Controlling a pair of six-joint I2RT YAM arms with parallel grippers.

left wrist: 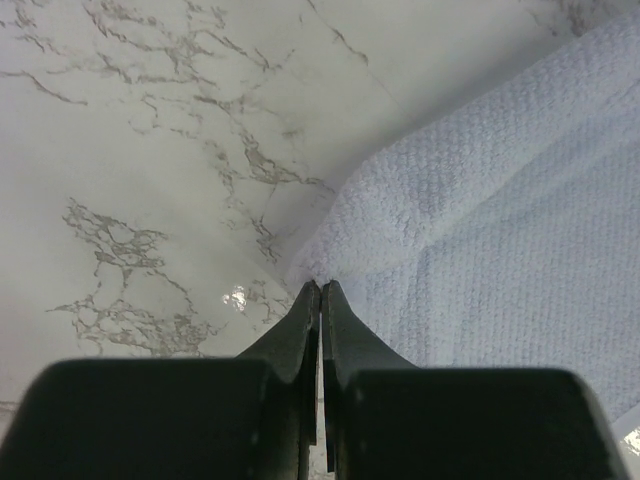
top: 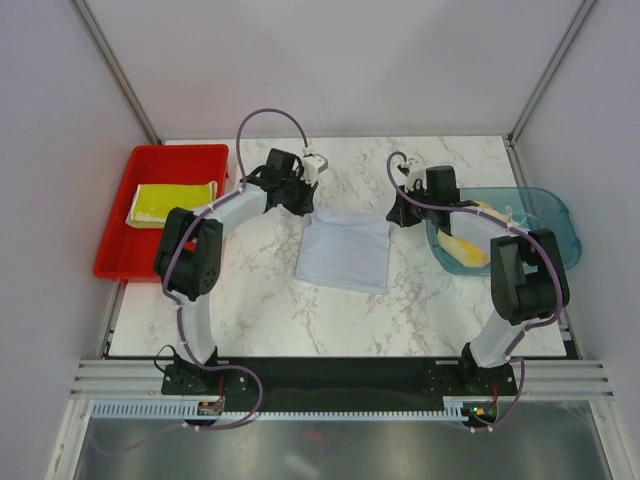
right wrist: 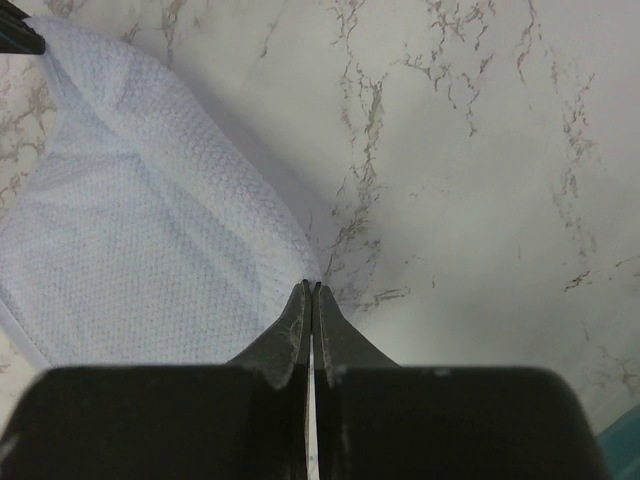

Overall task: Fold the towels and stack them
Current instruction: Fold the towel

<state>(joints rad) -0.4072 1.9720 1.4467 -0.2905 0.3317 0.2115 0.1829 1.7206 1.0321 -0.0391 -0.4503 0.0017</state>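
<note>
A white-grey towel [top: 345, 250] lies on the marble table's middle, its far edge raised in a soft fold. My left gripper [top: 314, 207] is shut on the towel's far left corner [left wrist: 380, 215], jaws pressed together at the cloth's tip. My right gripper [top: 394, 216] is shut on the far right corner [right wrist: 150, 240] in the same way. A folded yellow towel [top: 172, 203] lies in the red tray [top: 115, 255]. Yellow and cream towels [top: 466, 250] lie in the teal bin [top: 556, 215].
The red tray stands at the table's left edge and the teal bin at its right edge, beside the right arm. The left gripper's fingertip [right wrist: 15, 35] shows at the top left of the right wrist view. Enclosure walls surround the table.
</note>
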